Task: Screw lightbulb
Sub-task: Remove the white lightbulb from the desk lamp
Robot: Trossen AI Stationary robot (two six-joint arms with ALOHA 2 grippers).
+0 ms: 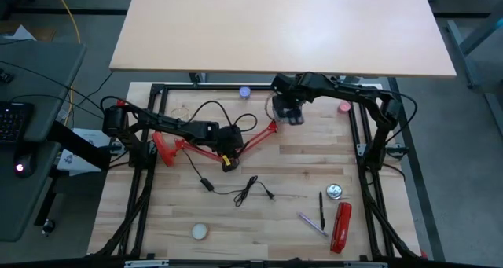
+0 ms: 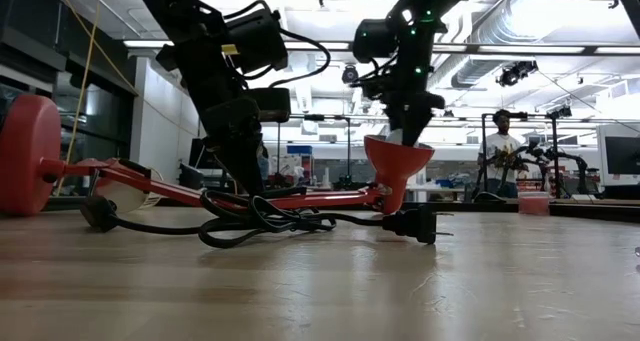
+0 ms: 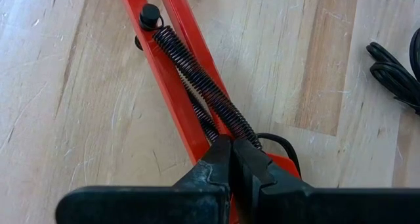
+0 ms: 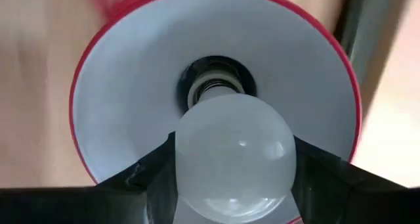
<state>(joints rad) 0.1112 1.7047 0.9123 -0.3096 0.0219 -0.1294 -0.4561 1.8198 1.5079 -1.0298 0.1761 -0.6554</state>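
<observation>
A red desk lamp (image 1: 196, 148) lies on the wooden table, its round base (image 2: 30, 153) on edge at the left. Its shade (image 2: 398, 166) opens upward. The white lightbulb (image 4: 233, 155) stands in the white-lined shade (image 4: 125, 99), with its grey screw base in the socket (image 4: 213, 86). My right gripper (image 1: 288, 112) hangs over the shade, its fingers around the bulb. My left gripper (image 3: 231, 159) is shut and rests on the lamp's arm (image 3: 172, 86), beside its dark springs (image 3: 203, 86). My left gripper rests its two shut fingers on the lamp's red arm where the springs end (image 3: 244, 133). It comes slanting down from above. The arm lies low over the table. My right gripper holds the bulb's round glass (image 4: 190, 152) between its two fingers, one on each side. The fingers (image 4: 147, 178) point down from above into the shade. The bulb stands upright with its screw end in the socket.
The lamp's black cord (image 1: 236, 191) with its plug (image 2: 410, 224) trails toward the near edge. A red tool (image 1: 342, 225), pens (image 1: 321, 209) and a silver disc (image 1: 335, 191) lie near right. A cream ball (image 1: 200, 232) lies near left. A person (image 2: 500, 151) stands beyond the table.
</observation>
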